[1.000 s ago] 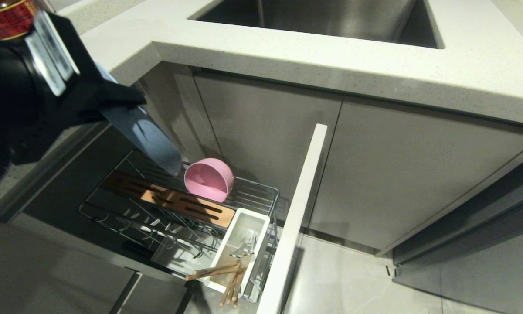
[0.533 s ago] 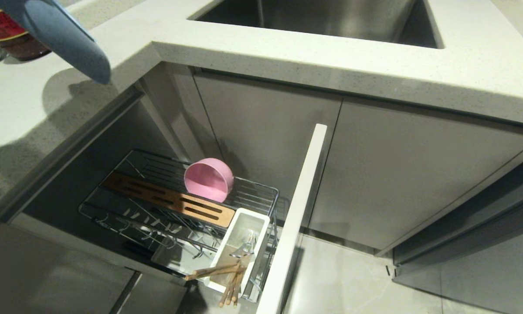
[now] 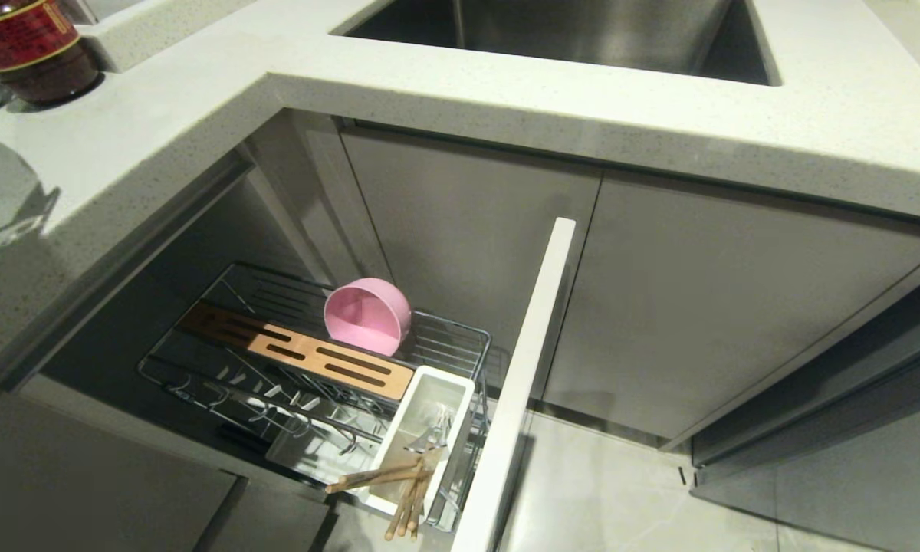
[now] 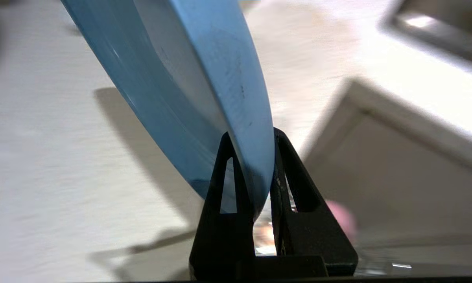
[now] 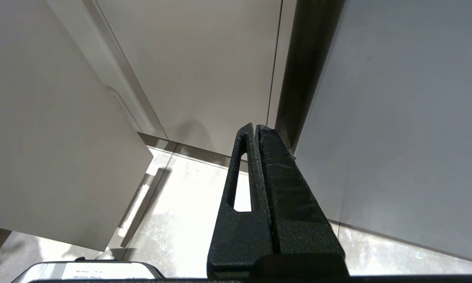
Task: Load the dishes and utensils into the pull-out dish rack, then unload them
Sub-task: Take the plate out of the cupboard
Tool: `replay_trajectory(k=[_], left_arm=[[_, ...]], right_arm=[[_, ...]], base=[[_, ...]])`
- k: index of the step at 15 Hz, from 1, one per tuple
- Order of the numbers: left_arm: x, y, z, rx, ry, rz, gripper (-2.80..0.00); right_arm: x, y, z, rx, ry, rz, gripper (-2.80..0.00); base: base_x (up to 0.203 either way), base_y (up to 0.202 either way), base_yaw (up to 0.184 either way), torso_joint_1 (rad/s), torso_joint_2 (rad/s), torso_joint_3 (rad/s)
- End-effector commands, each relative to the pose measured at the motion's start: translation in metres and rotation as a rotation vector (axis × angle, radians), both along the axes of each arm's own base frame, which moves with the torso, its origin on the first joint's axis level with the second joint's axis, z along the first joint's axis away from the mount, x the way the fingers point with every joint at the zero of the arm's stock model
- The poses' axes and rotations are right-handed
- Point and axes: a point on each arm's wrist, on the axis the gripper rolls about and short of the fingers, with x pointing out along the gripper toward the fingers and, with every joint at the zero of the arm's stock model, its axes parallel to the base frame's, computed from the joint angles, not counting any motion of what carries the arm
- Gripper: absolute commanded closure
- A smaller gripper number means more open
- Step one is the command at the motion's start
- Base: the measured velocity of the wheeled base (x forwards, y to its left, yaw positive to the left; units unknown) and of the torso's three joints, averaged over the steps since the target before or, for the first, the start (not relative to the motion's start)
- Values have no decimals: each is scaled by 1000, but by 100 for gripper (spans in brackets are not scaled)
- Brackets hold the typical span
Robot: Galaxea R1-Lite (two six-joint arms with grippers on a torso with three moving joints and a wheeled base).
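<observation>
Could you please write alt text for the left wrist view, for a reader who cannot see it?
The left claw pinches the rim of a light-blue plate, held on edge above a pale speckled countertop.

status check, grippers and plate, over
Left gripper shut on plate, over the counter. Right gripper shut, empty, parked by cabinets. Bowl, chopsticks and fork in rack. Nothing in the way.

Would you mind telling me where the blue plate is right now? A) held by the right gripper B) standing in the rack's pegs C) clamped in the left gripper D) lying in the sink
C: the left gripper is shut on the blue plate by its rim.
</observation>
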Motion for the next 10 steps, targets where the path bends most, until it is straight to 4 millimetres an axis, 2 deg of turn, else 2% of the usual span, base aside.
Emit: replay_trajectory(k=[1, 5, 10], left_arm=[[-4, 17, -4, 69, 64, 141, 0], [-19, 37, -19, 239, 274, 298, 0], [-28, 48, -56, 400, 721, 382, 0]], right_arm=[[2, 0, -7, 0, 24, 1, 0], [2, 0, -7, 0, 24, 1, 0], [2, 0, -7, 0, 24, 1, 0]], base=[[0, 0, 0, 0, 0, 0], [0, 0, 0, 0, 0, 0], [0, 0, 0, 0, 0, 0]])
